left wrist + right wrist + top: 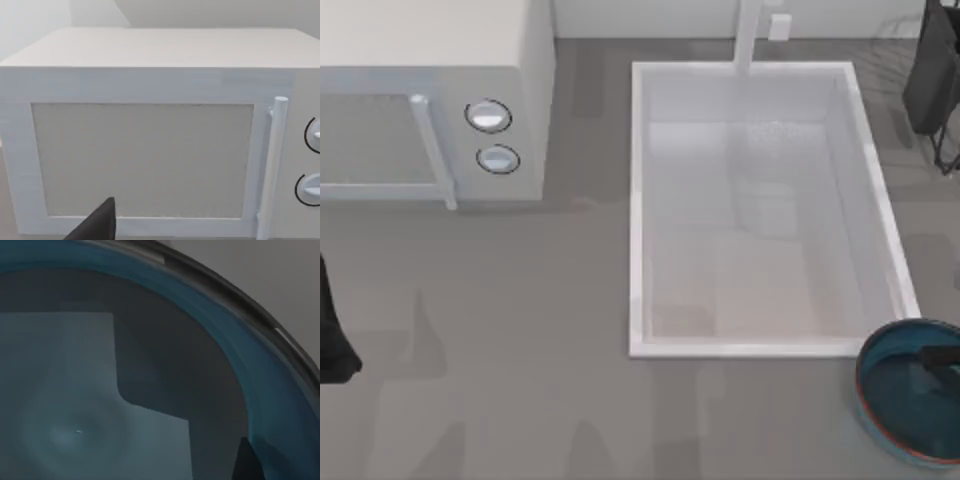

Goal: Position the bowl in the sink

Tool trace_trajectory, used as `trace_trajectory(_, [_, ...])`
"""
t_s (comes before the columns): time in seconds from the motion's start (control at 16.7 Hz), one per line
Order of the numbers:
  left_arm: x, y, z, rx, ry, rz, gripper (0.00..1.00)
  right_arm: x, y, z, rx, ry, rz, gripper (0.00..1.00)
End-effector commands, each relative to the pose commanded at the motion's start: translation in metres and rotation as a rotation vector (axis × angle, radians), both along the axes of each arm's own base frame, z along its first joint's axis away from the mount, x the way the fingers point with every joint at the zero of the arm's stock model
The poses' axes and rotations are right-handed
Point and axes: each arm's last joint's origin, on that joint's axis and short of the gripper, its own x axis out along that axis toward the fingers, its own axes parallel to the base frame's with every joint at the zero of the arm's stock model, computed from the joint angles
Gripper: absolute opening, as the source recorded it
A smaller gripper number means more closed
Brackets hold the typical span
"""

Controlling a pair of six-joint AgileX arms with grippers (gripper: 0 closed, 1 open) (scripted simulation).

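The teal-blue bowl with its reddish-brown rim is at the front right, just past the sink's near right corner and cut off by the view's edge. My right gripper comes in from the right as a dark shape over the bowl's inside. The right wrist view looks closely into the bowl, its glazed wall curving past. The white sink lies in the middle right with its faucet post at the far short end. My left gripper is parked at the left edge, facing the microwave.
A white microwave with two round knobs and a bar handle stands at the back left, door shut; the left wrist view faces it. A dark object stands at the back right edge. Bare grey counter lies in front of the sink.
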Motion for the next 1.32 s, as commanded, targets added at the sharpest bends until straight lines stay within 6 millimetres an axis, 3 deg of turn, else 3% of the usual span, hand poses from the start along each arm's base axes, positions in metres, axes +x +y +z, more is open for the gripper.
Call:
trace_trajectory(0.6, [0.0,0.0,0.0,0.0,0.0,0.0,1.0,0.0,0.0,0.001,-0.001,-0.003,0.0,0.0])
trace_trajectory(0.72, [0.0,0.0,0.0,0.0,0.0,0.0,1.0,0.005,0.001,0.011,0.0,-0.011,0.0,0.0])
trace_trajectory(0.96, [0.0,0.0,0.0,0.0,0.0,0.0,1.0,0.015,0.001,0.053,0.0,0.001,-0.004,0.0])
trace_trajectory(1.32, [0.0,0.0,0.0,0.0,0.0,0.0,1.0,0.004,0.0,0.136,-0.002,0.013,-0.001,0.0])
